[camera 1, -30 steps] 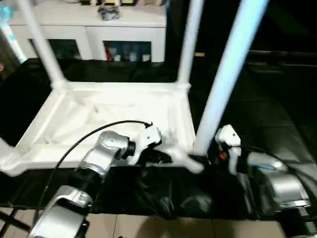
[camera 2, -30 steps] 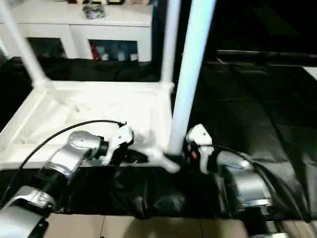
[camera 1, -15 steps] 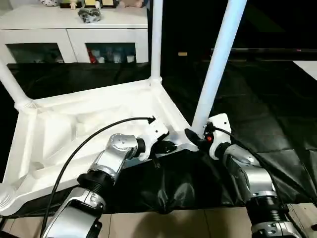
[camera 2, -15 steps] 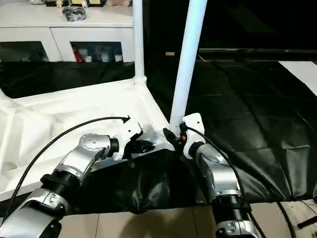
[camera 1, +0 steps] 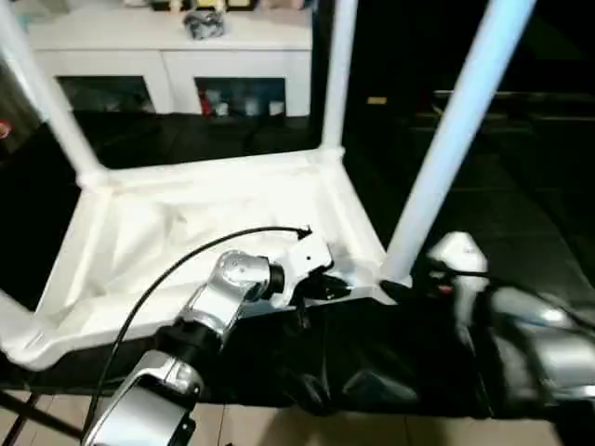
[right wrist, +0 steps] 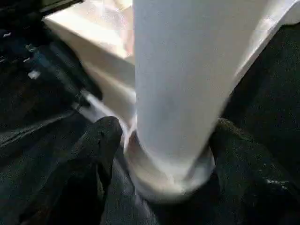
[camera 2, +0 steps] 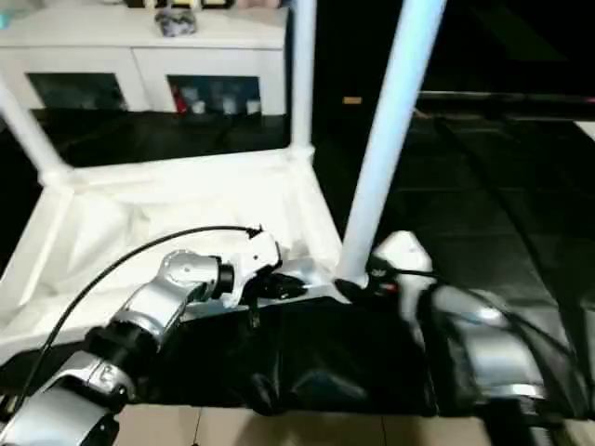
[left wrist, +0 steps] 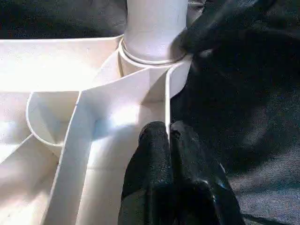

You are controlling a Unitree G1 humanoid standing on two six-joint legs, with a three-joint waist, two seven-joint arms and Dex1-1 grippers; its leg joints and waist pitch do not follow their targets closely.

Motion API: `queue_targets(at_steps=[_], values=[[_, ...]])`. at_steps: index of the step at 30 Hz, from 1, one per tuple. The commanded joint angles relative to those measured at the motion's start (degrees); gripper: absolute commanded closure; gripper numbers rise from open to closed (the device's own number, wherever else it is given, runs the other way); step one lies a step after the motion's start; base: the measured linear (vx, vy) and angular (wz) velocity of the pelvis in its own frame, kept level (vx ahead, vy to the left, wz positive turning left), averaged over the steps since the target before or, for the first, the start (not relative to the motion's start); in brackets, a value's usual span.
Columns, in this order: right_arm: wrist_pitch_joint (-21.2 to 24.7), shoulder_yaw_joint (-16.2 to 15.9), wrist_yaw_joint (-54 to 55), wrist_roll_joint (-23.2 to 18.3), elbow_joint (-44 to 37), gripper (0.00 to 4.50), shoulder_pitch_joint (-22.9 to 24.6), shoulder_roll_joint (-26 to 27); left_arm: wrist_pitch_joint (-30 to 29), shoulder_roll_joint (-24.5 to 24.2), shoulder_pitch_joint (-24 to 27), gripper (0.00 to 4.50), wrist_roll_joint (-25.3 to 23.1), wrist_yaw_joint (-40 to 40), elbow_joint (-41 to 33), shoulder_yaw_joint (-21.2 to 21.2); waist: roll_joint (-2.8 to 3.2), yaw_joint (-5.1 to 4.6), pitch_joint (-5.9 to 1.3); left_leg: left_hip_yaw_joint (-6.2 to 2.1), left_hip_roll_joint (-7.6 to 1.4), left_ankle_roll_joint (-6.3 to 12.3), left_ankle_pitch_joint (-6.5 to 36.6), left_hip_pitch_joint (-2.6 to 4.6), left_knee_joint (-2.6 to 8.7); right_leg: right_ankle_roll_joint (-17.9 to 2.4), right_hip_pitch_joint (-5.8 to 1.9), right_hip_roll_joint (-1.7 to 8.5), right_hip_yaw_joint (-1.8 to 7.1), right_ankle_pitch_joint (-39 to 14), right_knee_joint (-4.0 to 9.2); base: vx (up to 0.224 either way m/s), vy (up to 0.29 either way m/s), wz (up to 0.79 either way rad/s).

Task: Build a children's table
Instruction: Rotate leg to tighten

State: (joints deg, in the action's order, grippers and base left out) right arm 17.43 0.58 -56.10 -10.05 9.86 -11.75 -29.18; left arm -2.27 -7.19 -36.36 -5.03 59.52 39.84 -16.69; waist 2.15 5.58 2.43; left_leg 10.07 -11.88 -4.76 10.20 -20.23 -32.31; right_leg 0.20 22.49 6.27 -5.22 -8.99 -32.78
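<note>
Black sheet [camera 1: 390, 362] covers surface; tan tiled floor [camera 1: 307, 429] at near edge. White cabinet [camera 1: 167, 65] with glass doors behind. Children's table [camera 1: 195, 232] lies upside down on sheet, ribbed underside up, legs [camera 1: 456, 139] pointing straight up. Left gripper [left wrist: 168, 140] jaws pinched shut on table's rim wall near corner socket. Right gripper [right wrist: 164, 140] jaws spread either side of near leg's base; grip unclear.

A black sheet [camera 1: 521, 195] covers the work surface, wrinkled and glossy at its six o'clock edge, where pale tiled floor [camera 1: 307, 429] shows. Directly on the sheet lies the children's table [camera 1: 214, 232], upside down, legs standing up, toward nine o'clock of the sheet.
</note>
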Motion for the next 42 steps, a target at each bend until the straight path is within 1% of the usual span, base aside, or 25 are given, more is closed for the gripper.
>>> queue_targets(at_steps=[1,2,4,5,6,7,8,11,16,17,19,21,23,24,25,30,31,32,33,35,36,38,39,40,42], values=[[1.62,-0.58,-5.27,-2.06,0.26,1.32,1.67,-1.63,1.46,-0.38,-2.52,4.50,1.18,-1.36,0.23,1.54,-1.06,0.01,-3.31,0.26,-1.05,6.24,12.02,-0.31,3.05,-12.92,-2.86,1.91,2.23,-12.80,3.58,0.000,0.000,0.00],[1.89,0.57,-6.88,-2.52,0.51,1.32,1.97,-3.87,1.95,-0.57,-2.42,4.50,1.25,-0.93,0.46,1.42,-1.10,0.07,-3.42,0.14,-0.98,6.58,11.31,-0.59,2.91,-12.96,-3.07,1.89,2.12,-12.19,3.32,0.000,0.000,0.00],[1.68,0.77,-8.01,-2.73,0.46,1.32,2.47,-5.48,2.26,-0.74,-2.36,4.50,1.27,-0.55,0.63,1.27,-1.21,0.16,-3.88,0.14,-1.06,7.43,8.91,-0.70,2.49,-13.67,-2.96,1.91,2.05,-9.01,2.88,0.000,0.000,0.00],[1.73,0.84,-8.53,-2.88,0.39,1.32,2.72,-6.26,2.43,-0.85,-2.33,4.50,1.29,-0.28,0.70,1.18,-1.26,0.09,-3.78,0.17,-1.03,8.08,7.97,-1.01,2.35,-14.27,-2.99,1.82,2.02,-7.23,2.69,0.000,0.000,0.00],[1.80,0.93,-9.85,-3.28,-0.10,1.32,3.45,-7.97,2.80,-1.04,-2.33,4.50,1.36,0.31,0.88,1.04,-1.61,-0.03,-3.63,0.27,-0.89,8.62,8.47,-1.10,2.32,-14.28,-2.96,1.80,1.90,-8.03,2.74,0.000,0.000,0.00],[1.80,0.96,-10.07,-3.34,-0.20,1.32,3.58,-8.24,2.89,-1.09,-2.35,4.50,1.38,0.43,0.91,1.03,-1.52,-0.05,-3.57,0.29,-0.87,8.74,8.89,-1.07,2.35,-14.01,-2.96,1.84,1.88,-9.26,2.94,0.000,0.000,0.00],[1.85,1.07,-10.78,-3.67,-0.58,1.32,4.02,-9.11,3.27,-1.22,-2.43,4.50,1.46,0.85,1.10,0.99,-1.53,-0.06,-3.43,0.33,-0.98,8.48,10.15,-0.90,2.42,-13.17,-2.81,1.98,1.91,-12.93,3.34,0.000,0.000,0.00],[2.36,1.15,-12.66,-4.86,-2.01,1.32,4.96,-10.14,3.78,-1.52,-2.57,4.50,1.58,1.64,1.32,0.93,-1.60,-0.01,-3.29,0.35,-1.02,7.83,11.66,-0.77,2.55,-11.92,-2.66,1.99,1.92,-16.46,3.77,0.000,0.000,0.00],[5.38,1.41,-15.27,-8.74,-6.14,1.32,6.06,-9.79,4.52,-1.13,-2.80,4.50,1.96,0.67,1.58,1.28,-1.50,0.06,-3.41,0.18,-1.09,7.28,11.76,-0.88,2.65,-11.14,-2.64,1.94,1.81,-17.18,3.80,0.000,0.000,0.00],[6.10,1.28,-15.92,-9.66,-6.93,1.32,6.22,-9.78,3.01,-0.58,-2.90,4.50,2.94,0.76,1.20,1.87,-1.53,0.17,-3.37,0.14,-1.07,7.34,11.70,-0.90,2.66,-11.18,-2.67,1.93,1.81,-16.87,3.77,0.000,0.000,0.00],[6.63,0.96,-16.34,-10.43,-7.49,1.23,6.25,-9.71,1.17,-0.09,-2.94,4.06,4.13,1.25,0.34,2.46,-1.57,0.23,-3.39,0.15,-1.10,7.53,11.23,-1.02,2.65,-11.33,-2.72,1.97,1.81,-16.18,3.66,0.000,0.000,0.00],[6.81,-0.17,-16.32,-10.92,-7.56,1.23,5.70,-9.06,-1.02,0.31,-2.87,3.93,5.93,1.90,-2.08,3.41,-1.85,0.43,-3.31,0.21,-1.01,7.54,10.31,-1.05,2.58,-11.75,-2.64,2.05,1.82,-15.83,3.54,0.000,0.000,0.00],[6.78,-0.55,-16.36,-10.89,-7.45,1.23,5.43,-8.76,-1.72,0.34,-2.84,3.73,6.38,2.00,-2.87,3.67,-1.62,0.66,-3.40,0.15,-1.25,7.29,10.13,-0.90,2.62,-12.68,-2.56,2.18,1.85,-14.98,3.38,0.000,0.000,0.00],[6.87,-1.71,-15.99,-11.02,-6.78,1.23,4.08,-6.96,-4.76,-0.68,-1.58,3.60,7.99,3.05,-7.16,4.29,-1.58,0.70,-3.34,0.09,-1.32,7.30,10.14,-0.94,2.70,-13.15,-2.52,2.11,1.85,-14.15,3.30,0.000,0.000,0.00],[7.01,-2.03,-15.86,-11.14,-6.55,1.23,3.64,-6.41,-5.86,-1.08,-1.09,3.60,8.61,3.41,-8.63,4.55,-1.57,0.67,-3.24,0.06,-1.25,7.19,10.10,-1.12,2.79,-13.35,-2.62,2.08,1.79,-13.74,3.18,0.000,0.000,0.00],[6.33,-4.42,-14.07,-10.64,-3.71,1.23,0.21,-1.92,-15.35,-7.04,3.80,3.12,13.89,8.02,-20.63,7.14,-1.17,0.48,-3.30,0.05,-1.23,6.11,10.23,-0.98,2.95,-13.53,-2.57,2.01,1.88,-13.67,2.91,0.000,0.000,0.00],[6.33,-4.42,-14.07,-10.64,-3.71,1.23,0.21,-1.92,-15.35,-7.04,3.80,3.12,13.89,8.02,-20.63,7.14,-1.02,0.53,-3.43,0.04,-1.32,5.68,10.28,-0.76,2.91,-13.75,-2.50,2.02,1.87,-13.29,2.64,0.000,0.000,0.00],[5.50,-5.01,-12.86,-10.43,-2.06,1.23,-1.46,0.14,-20.44,-11.11,7.01,3.07,16.84,11.10,-26.87,7.35,-0.98,0.50,-3.46,0.14,-1.36,5.34,10.54,-0.50,2.91,-13.85,-2.31,1.82,1.95,-12.92,2.66,0.000,0.000,0.00],[5.28,-5.11,-12.47,-10.32,-1.66,1.23,-1.85,0.63,-21.59,-12.11,7.81,2.86,17.46,11.84,-28.31,7.32,-0.76,0.09,-3.31,-0.05,-1.39,4.90,10.48,-1.04,3.34,-14.06,-2.49,1.87,1.91,-12.82,2.38,0.000,0.000,0.00],[4.39,-5.36,-11.00,-9.82,-0.23,1.23,-3.27,2.64,-26.13,-16.25,11.52,2.76,19.46,14.28,-34.34,6.90,-0.61,-0.18,-3.18,0.13,-1.37,4.18,11.68,-0.53,3.34,-13.92,-2.07,1.58,2.03,-13.48,2.52,0.000,0.000,0.00],[4.39,-5.36,-11.00,-9.82,-0.23,1.23,-3.27,2.64,-26.13,-16.25,11.52,2.72,19.46,14.28,-34.34,6.90,-0.37,-0.12,-3.16,0.18,-1.38,3.76,12.16,-0.24,3.32,-14.04,-1.92,1.52,2.08,-13.41,2.62,0.000,0.000,0.00],[3.94,-5.28,-8.85,-9.43,1.11,1.23,-4.62,4.61,-29.58,-19.50,14.87,2.54,20.85,15.52,-39.10,6.71,-0.35,0.31,-3.13,0.39,-1.46,3.19,13.00,0.28,3.29,-14.35,-1.63,1.49,2.33,-13.00,2.61,0.000,0.000,0.00],[3.60,-5.15,-7.56,-9.20,1.85,1.23,-5.27,5.75,-30.84,-20.73,16.30,2.42,21.32,15.77,-40.96,6.80,-0.58,0.19,-2.93,0.19,-1.37,2.77,13.34,-0.37,3.62,-13.75,-2.11,1.61,2.28,-14.13,2.40,0.000,0.000,0.00],[3.51,-5.00,-6.16,-9.10,2.61,1.23,-5.88,7.01,-31.53,-21.59,17.52,2.33,21.36,15.66,-42.30,6.93,-0.73,0.07,-2.89,0.18,-1.31,2.54,13.48,-0.51,3.72,-13.30,-2.13,1.62,2.31,-14.79,2.39,0.000,0.000,0.00],[2.68,-4.46,-1.02,-8.26,4.98,1.23,-7.41,10.53,-31.19,-22.39,19.41,2.30,19.45,13.21,-43.53,6.94,-0.45,-0.46,-2.74,0.15,-1.12,1.60,15.06,-0.17,3.85,-12.09,-1.70,1.63,2.43,-17.78,2.92,0.000,0.000,0.00]])
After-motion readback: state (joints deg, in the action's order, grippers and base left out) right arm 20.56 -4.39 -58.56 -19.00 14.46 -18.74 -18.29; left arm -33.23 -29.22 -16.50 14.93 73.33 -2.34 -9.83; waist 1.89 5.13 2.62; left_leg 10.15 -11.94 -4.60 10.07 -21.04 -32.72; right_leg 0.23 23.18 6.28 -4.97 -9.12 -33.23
